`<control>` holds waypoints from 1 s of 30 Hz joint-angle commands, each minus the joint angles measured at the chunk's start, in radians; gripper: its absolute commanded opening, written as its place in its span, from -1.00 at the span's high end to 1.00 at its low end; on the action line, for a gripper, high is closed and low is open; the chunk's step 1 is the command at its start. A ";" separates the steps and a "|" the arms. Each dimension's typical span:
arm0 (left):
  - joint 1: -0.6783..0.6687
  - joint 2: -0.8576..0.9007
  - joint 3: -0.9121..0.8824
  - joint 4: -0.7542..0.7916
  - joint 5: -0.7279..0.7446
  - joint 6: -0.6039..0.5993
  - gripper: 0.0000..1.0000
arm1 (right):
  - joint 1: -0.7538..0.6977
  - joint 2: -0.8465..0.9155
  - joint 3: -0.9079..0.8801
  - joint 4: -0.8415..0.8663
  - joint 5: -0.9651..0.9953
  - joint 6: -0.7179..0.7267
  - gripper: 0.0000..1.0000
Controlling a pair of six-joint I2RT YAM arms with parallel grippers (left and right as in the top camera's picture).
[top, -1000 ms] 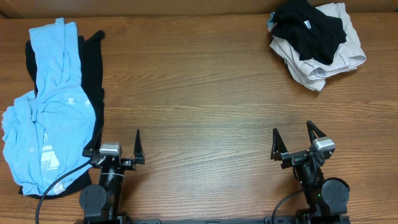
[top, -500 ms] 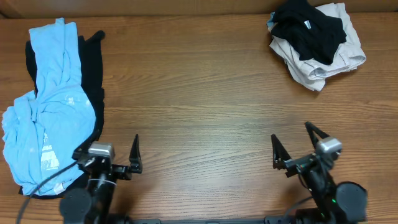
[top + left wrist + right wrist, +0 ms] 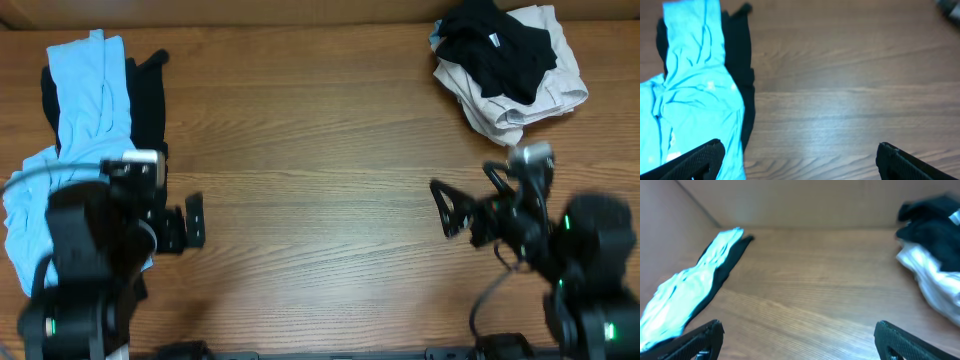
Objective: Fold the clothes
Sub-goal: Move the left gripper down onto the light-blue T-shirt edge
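Note:
A light blue shirt [image 3: 85, 110] lies crumpled on a black garment [image 3: 148, 110] at the table's left side; both also show in the left wrist view, the shirt [image 3: 695, 95] and the black cloth [image 3: 737, 55]. A pile of a black garment [image 3: 497, 45] on beige clothes [image 3: 525, 100] sits at the far right. My left gripper [image 3: 165, 222] is open and empty, raised beside the blue shirt. My right gripper [image 3: 470, 205] is open and empty, raised below the pile. In the right wrist view the blue shirt [image 3: 690, 287] and the pile [image 3: 932, 255] appear.
The wooden table [image 3: 320, 150] has a cardboard wall along its far edge [image 3: 805, 202]. Bare wood lies between the two clothing heaps.
Both arms have risen from their low rest at the front edge and moved forward; the left gripper now hangs by the blue shirt's right edge, the right nearer the pile.

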 commanded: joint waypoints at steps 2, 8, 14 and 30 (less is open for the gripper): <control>-0.002 0.129 0.035 -0.016 -0.003 0.058 -1.00 | -0.003 0.180 0.093 0.023 -0.105 0.002 -1.00; 0.008 0.340 0.035 -0.042 -0.053 -0.068 -0.99 | -0.003 0.396 0.094 0.074 -0.260 0.006 -1.00; 0.106 0.517 -0.008 -0.127 -0.131 -0.237 -0.51 | -0.002 0.564 0.093 0.035 -0.278 0.005 -0.97; 0.441 0.544 -0.388 0.227 -0.211 -0.448 -0.52 | -0.002 0.675 0.089 0.011 -0.190 0.001 -0.82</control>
